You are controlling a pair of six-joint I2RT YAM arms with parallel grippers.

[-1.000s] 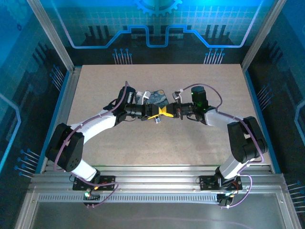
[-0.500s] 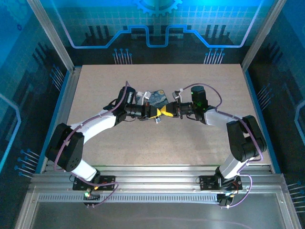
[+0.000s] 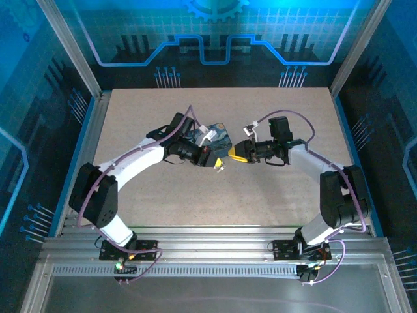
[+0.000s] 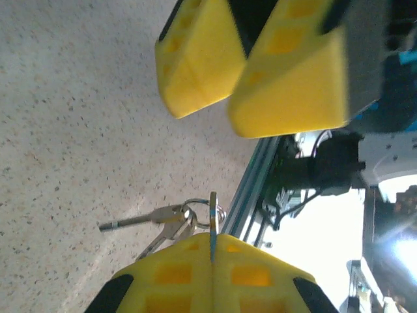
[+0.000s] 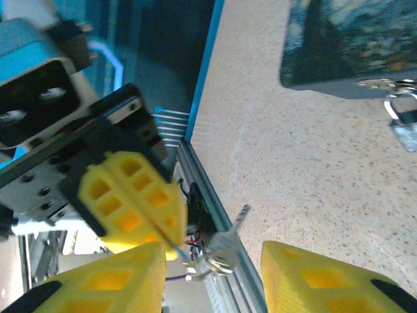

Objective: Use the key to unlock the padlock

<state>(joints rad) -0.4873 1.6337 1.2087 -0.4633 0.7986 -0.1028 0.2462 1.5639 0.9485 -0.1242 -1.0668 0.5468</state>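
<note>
Right wrist: padlock (image 5: pixel 404 127) by box (image 5: pixel 352 45), L wrist: key (image 4: pixel 212 222)

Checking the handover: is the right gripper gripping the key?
No, the right gripper stands open and empty; the left gripper pinches the key.

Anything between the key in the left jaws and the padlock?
Nothing visible: in the right wrist view, bare table separates the key, held by the left gripper, from the padlock at the box edge.

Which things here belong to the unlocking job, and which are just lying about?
Job: padlock; key, pinched in the shut left claw; open right claw.
Lying about: painted box; spare keys on the ring.
</note>
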